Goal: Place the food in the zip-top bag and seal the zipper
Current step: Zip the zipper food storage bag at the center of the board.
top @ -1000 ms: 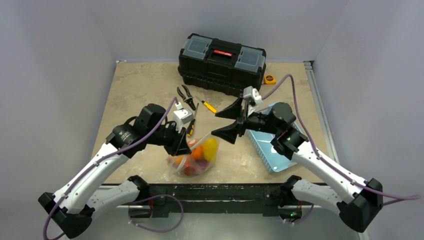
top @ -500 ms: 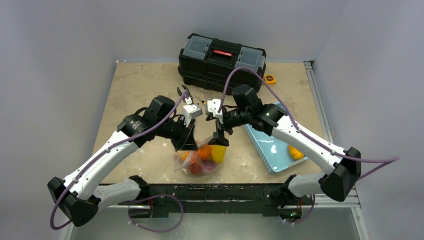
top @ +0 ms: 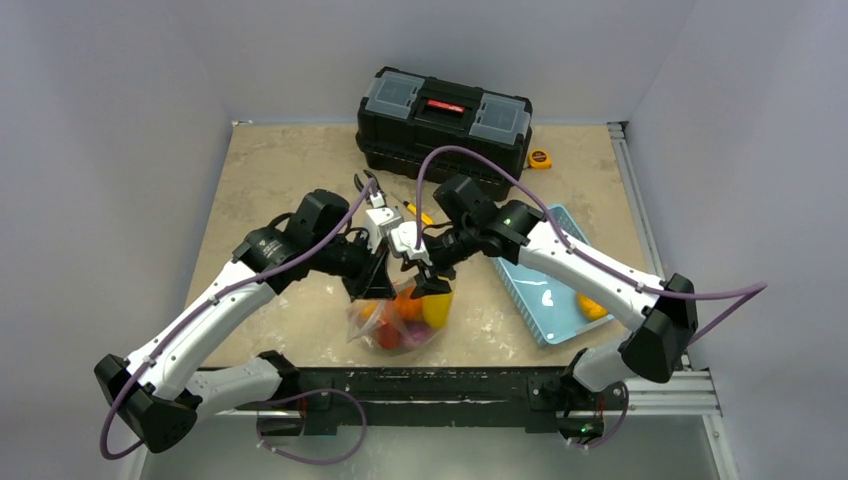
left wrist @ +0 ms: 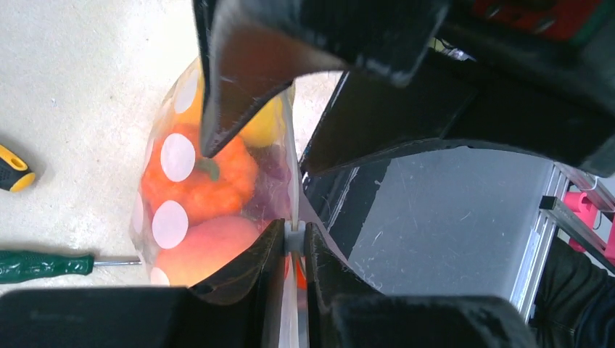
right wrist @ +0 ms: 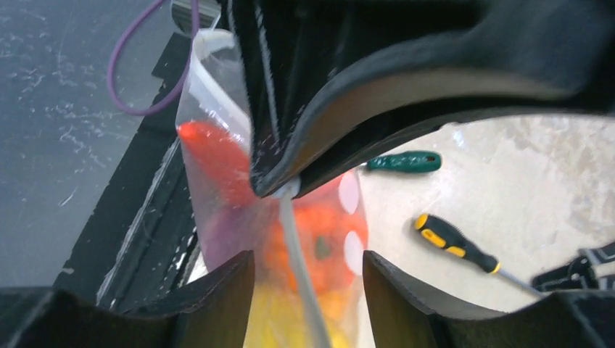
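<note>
black toolbox (top: 444,128): rear | blue basket (top: 538,278): right | tape measure (top: 540,158): beside toolbox | green screwdriver (left wrist: 43,264), yellow-handled screwdriver (right wrist: 453,243): tabletop (top: 290,170)

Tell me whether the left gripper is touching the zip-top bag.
Touching. The left wrist view shows the left gripper pinched shut on the zip-top bag at its top edge.

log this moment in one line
left gripper shut on zip-top bag edge | right gripper open astride zipper | food inside bag

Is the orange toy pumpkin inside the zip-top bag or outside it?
Inside: the left wrist view shows the orange pumpkin behind the dotted clear face of the zip-top bag.
</note>
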`<state>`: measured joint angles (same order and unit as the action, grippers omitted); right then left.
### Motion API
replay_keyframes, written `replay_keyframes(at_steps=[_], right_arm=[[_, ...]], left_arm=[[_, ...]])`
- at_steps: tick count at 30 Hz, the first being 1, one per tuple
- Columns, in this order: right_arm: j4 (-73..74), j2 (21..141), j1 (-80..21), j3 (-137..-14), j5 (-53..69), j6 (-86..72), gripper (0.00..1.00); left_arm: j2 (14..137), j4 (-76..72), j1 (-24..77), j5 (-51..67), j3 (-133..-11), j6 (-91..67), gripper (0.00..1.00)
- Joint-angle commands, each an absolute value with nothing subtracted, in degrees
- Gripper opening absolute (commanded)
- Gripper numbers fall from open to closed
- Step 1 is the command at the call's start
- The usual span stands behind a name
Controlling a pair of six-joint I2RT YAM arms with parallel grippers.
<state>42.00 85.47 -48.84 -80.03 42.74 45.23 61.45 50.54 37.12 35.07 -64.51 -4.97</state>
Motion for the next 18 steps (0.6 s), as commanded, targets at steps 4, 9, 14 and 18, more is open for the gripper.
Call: replay_keyframes(at_steps=[4, 9, 14, 18], right_arm=[[33.9, 76.5, -49.0, -71.2, 38.5, 40.9, 0.46], [26.9, 73.4, -49.0, -68.6, 32.5, 36.6, 0.0], [24.3, 72.6, -49.5, -68.2, 21.9, 29.4, 0.0], [23.6, 71.3, -49.7, -65.0, 11.0, 25.8, 0.0]], left_arm=[[59.4, 44.1, 37.1, 37.7, -66.1, -5.9, 0.0], [59.2, 44.0, 37.1, 37.2, -65.6, -6.6, 0.0], [60.5, 46.6, 37.1, 32.6, -66.9, -7.9, 0.0], [62.6, 51.6, 37.1, 27.0, -69.9, -9.5, 0.0]])
